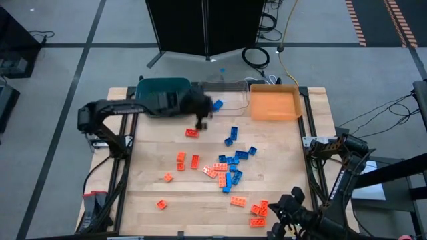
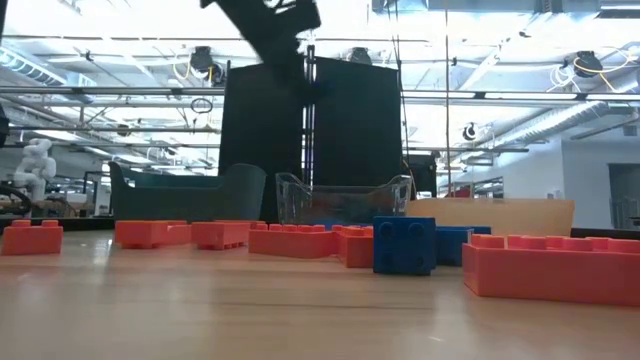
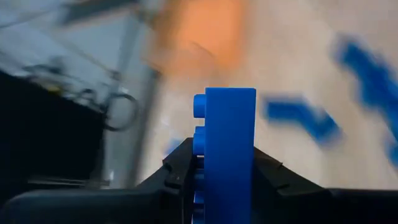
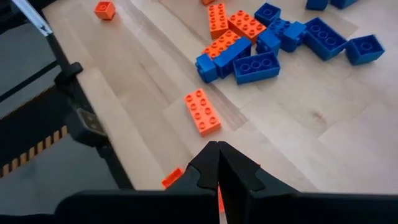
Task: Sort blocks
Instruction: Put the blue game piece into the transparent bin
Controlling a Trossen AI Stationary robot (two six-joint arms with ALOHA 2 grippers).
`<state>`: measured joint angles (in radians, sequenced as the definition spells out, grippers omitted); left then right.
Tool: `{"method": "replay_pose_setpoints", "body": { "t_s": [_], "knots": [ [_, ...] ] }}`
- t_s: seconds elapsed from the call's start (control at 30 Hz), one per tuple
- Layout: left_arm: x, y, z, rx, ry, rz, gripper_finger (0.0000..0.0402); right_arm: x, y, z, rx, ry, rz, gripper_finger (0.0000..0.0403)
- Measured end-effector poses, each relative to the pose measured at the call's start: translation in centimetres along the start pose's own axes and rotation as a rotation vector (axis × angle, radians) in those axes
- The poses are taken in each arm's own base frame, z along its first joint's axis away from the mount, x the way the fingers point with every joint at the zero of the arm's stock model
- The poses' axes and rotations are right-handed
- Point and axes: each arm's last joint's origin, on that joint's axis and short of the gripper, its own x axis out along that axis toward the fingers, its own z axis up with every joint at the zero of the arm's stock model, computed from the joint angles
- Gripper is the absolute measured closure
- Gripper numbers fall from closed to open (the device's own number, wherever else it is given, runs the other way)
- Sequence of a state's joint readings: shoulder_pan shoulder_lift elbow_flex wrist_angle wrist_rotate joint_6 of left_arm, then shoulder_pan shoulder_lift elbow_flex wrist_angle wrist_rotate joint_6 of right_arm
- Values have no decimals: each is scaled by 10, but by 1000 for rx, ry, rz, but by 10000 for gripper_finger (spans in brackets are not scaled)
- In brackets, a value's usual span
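My left gripper (image 1: pixel 213 105) is raised over the table's far middle, next to the clear bin (image 1: pixel 227 93), and is shut on a blue block (image 3: pixel 229 124). Blue and orange-red blocks (image 1: pixel 230 170) lie scattered flat on the wooden table (image 1: pixel 280 153), most of them right of centre. My right gripper (image 4: pixel 217 163) hovers shut over the near right corner with nothing in it. An orange-red block (image 4: pixel 202 112) lies on the boards just beyond its fingertips. My left gripper pinches the blue block's lower part (image 3: pixel 229 180) between its two fingers. One finger (image 3: pixel 180 168) is on the studded face and the other finger (image 3: pixel 268 171) is on the opposite face. The block sticks out past the fingertips, clear of the table.
Three bins stand along the far edge: a teal bin (image 1: pixel 163 87) on the left, the clear bin in the middle, an orange bin (image 1: pixel 275 103) on the right. A few orange-red blocks (image 1: pixel 259 212) lie near the right gripper. Cables lie on the floor beyond the table.
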<state>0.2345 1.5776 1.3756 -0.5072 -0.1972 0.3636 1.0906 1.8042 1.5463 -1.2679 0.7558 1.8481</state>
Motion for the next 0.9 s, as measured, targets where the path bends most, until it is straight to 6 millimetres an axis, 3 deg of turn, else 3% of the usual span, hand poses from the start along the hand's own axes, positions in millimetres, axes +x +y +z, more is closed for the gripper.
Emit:
{"method": "replay_pose_setpoints", "body": {
  "t_s": [0.13, 0.23, 0.37, 0.53, 0.9],
  "knots": [
    [2, 58, 7, -254, -137, 166, 311, 4, -1, 4, 2, -9, -20, 403],
    [14, 92, -10, -385, -132, 247, 311, 6, 0, 7, 7, -11, -27, 403],
    [35, 119, -37, -503, -58, 247, 311, 7, 0, 8, 12, -11, -32, 403],
    [62, 115, -59, -514, 85, 163, 311, 8, 0, 9, 14, -9, -34, 403],
    [112, 82, -78, -457, 258, -3, 311, 9, -1, 10, 4, -13, -47, 403]
  ]
}}
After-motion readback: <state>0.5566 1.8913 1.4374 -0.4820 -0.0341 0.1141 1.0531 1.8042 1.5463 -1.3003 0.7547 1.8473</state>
